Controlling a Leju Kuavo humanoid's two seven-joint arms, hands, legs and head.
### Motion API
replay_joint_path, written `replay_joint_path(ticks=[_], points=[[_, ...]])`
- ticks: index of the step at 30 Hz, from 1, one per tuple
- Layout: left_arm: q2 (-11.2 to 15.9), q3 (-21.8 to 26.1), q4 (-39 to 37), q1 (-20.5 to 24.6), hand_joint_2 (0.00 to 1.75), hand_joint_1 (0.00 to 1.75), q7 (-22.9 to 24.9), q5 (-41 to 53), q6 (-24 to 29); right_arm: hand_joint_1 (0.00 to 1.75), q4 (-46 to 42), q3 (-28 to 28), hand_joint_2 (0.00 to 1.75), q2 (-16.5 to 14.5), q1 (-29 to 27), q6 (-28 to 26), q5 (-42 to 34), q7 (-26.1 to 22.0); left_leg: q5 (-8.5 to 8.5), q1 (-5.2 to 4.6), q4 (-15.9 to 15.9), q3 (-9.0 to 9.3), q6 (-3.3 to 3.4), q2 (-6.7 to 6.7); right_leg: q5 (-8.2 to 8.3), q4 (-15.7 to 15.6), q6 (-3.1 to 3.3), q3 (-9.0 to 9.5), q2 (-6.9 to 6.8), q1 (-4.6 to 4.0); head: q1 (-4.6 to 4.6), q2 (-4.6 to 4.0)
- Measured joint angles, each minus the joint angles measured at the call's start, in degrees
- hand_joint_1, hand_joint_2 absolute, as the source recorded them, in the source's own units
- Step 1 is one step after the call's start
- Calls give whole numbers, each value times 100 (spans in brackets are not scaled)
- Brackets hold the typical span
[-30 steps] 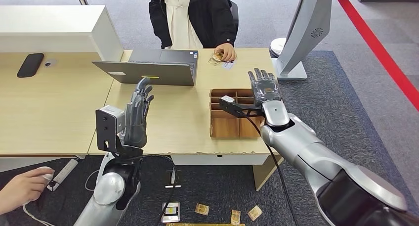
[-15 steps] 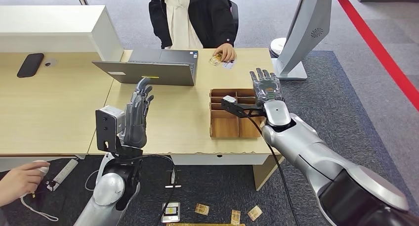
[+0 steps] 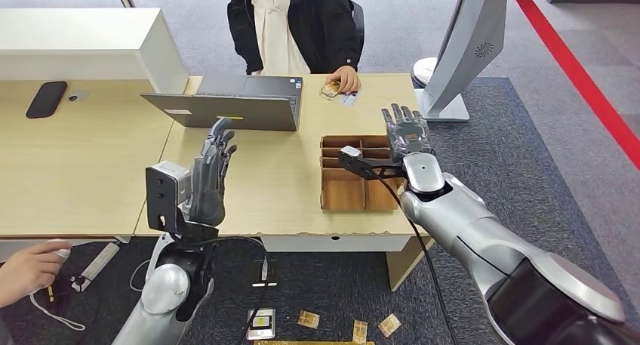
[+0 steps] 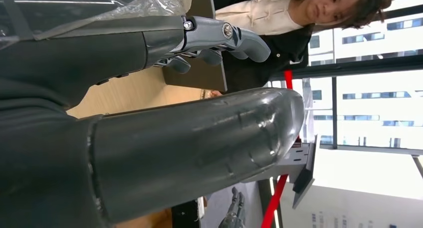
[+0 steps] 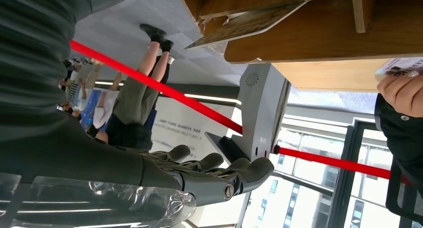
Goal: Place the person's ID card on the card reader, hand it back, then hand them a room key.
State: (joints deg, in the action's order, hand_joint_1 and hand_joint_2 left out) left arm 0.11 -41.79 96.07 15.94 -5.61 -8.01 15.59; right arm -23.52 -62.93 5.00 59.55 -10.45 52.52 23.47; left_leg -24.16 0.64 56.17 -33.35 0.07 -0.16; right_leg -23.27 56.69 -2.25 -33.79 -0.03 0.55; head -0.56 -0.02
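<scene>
Lying beyond right hand (image 3: pixel 406 131), ID card (image 3: pixel 348 98)

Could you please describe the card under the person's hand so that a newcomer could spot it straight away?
Start at the light wooden desk and look to its far edge, between the open grey laptop and the base of the tilted silver kiosk stand. There the person's hand rests on a pale card. It is the pale card, not the gold one beside it; the brown divided cardboard tray sits nearer the robot.

Bright even indoor light, soft shadows, windows overexposed, wrist foregrounds blurred
</scene>
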Motion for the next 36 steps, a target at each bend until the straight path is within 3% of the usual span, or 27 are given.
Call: replay_joint_path(ticks=[36], points=[[0, 88, 25, -15, 0, 0, -57, -67, 9, 0, -58, 0, 175, -239, -39, 9, -116, -96, 0, 1, 0, -1, 0, 0, 0, 0, 0, -1, 0, 0, 1, 0]])
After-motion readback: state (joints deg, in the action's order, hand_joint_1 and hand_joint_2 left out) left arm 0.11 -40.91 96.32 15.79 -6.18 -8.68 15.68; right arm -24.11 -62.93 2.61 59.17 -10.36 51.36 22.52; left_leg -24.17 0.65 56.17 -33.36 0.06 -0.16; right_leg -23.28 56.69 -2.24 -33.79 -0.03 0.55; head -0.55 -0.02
